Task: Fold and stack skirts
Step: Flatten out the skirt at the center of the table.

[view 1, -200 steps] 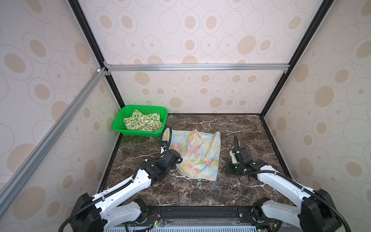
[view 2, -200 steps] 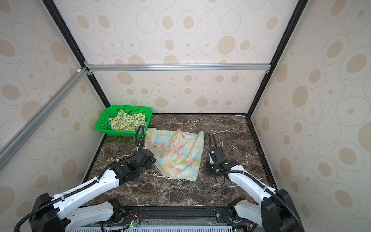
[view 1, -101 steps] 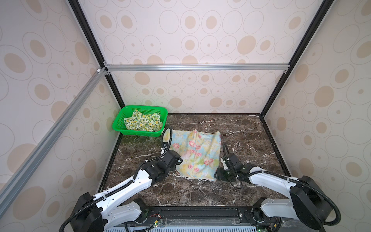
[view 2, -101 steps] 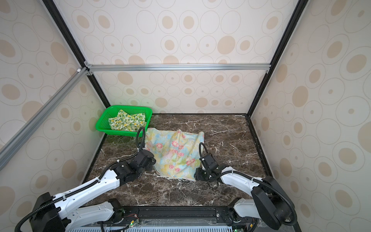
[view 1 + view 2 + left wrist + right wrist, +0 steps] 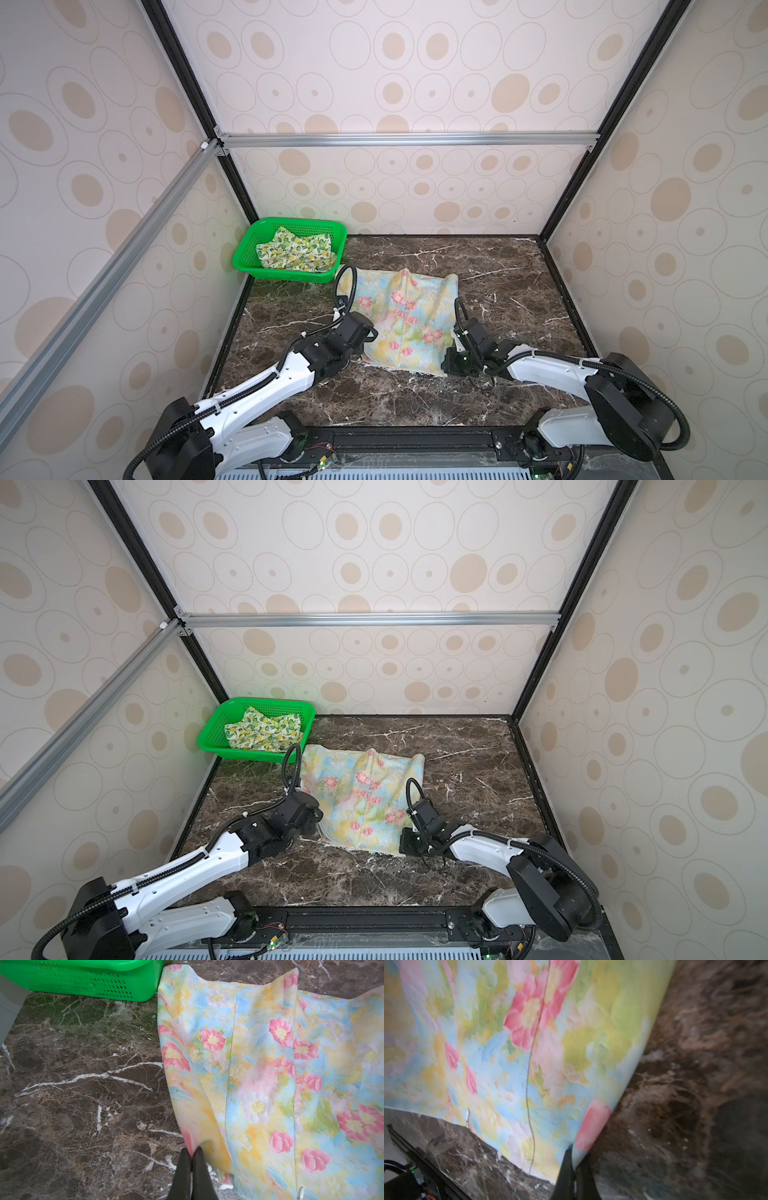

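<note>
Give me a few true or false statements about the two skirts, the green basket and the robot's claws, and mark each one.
1. The lemon-print skirt lies inside the green basket. True.
2. The flowered skirt sits in the basket too. False: it lies spread on the table, beside the basket.
3. The left claw is shut on an edge of the flowered skirt. True.
4. The right claw hangs open, clear of any cloth. False: it is shut on a corner of the flowered skirt.
</note>
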{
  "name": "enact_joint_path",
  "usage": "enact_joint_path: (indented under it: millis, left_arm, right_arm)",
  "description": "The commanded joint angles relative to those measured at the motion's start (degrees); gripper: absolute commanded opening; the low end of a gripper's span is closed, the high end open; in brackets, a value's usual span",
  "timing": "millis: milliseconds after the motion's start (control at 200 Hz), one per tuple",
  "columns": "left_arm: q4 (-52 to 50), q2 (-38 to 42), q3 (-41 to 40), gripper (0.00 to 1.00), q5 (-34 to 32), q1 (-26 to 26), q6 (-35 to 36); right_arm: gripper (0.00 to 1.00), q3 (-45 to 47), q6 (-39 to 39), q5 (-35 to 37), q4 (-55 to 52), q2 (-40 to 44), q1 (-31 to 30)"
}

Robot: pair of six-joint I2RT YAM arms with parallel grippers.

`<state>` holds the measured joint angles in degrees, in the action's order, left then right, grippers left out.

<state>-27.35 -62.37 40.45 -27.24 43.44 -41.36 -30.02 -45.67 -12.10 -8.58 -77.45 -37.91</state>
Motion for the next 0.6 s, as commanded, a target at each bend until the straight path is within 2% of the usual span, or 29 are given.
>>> enact_joint_path:
  millis: [0,175,250,440,590]
  left_arm:
    - [-1.68,0.12,2.24,0.00,-3.89,-0.40,-1.46]
    - [-5.15,1.14,11.51,0.00,-9.83,-2.36,1.21]
    - [-5.65,1.93,16.27,0.00,-12.33,-3.72,3.67]
    - [-6.37,3.21,29.73,0.00,-17.61,-5.35,10.98]
    - [-7.43,3.69,38.45,0.00,-23.52,-5.45,17.14]
  right_arm:
    - [0.00,-3.60,0.64,1.18,-6.09,2.67,-0.23]
    - [0.00,-17.95,8.65,7.64,-21.32,8.49,0.27]
    - [0.00,-23.71,11.42,8.34,-24.80,10.10,0.43]
    - [0.00,-35.46,15.34,6.33,-32.60,12.55,0.43]
    - [0.00,-37.93,13.76,1.98,-33.55,16.09,-0.22]
